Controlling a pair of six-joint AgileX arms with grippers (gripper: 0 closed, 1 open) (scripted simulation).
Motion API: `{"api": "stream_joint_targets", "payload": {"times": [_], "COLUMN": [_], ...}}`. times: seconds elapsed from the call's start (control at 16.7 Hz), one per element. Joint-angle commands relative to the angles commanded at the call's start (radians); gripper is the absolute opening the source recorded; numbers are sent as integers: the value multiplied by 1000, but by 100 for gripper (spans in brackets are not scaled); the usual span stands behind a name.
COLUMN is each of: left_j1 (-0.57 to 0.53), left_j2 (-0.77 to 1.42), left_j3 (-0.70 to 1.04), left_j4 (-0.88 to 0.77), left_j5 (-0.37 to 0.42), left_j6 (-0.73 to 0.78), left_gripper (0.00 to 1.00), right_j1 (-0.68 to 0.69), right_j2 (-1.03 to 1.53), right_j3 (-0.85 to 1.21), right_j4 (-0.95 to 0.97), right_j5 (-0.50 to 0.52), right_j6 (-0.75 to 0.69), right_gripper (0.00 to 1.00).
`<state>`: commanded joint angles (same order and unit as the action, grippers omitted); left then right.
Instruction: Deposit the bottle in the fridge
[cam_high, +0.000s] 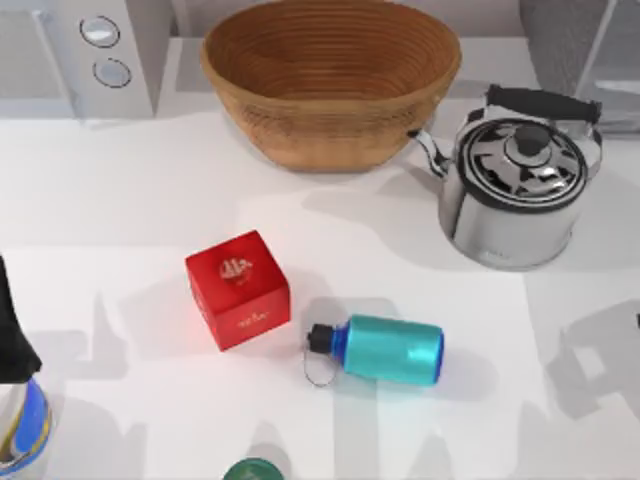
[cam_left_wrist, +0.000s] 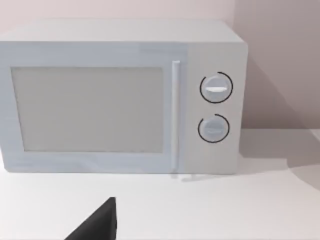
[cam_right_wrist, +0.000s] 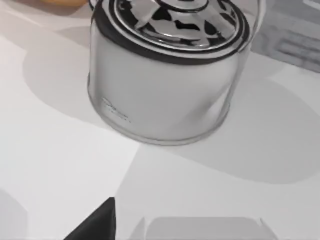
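Top view shows the bottle (cam_high: 392, 349) lying at 6 o'clock beside the red cube (cam_high: 238, 289), fridge (cam_high: 585, 45) at 1 o'clock; claw states I cannot tell; risk: the cylinder rolling when gripped.

All I can see of my AgileX arms is a matte black, wedge-shaped piece of left gripper (cam_left_wrist: 97, 222) and a matching black wedge of right gripper (cam_right_wrist: 97, 222)
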<state>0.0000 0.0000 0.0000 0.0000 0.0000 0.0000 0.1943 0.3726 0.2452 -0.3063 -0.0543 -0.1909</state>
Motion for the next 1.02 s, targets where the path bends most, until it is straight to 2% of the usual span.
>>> {"api": "stream_joint_targets", "payload": {"times": [0.72,1.02], "left_j1": [0,0], "left_j2": [0,0], "left_j3": [0,0], "left_j4": [0,0], "left_j5": [0,0], "left_j6": [0,0], "left_gripper": [100,100], "right_j1": [386,496], "right_j2": [1323,1684], "right_j3": [892,1260], "right_j4": [-642,-813], "right_j5": [-65,-60], "right_j6": [-314,-397], "right_gripper": [100,100]}}
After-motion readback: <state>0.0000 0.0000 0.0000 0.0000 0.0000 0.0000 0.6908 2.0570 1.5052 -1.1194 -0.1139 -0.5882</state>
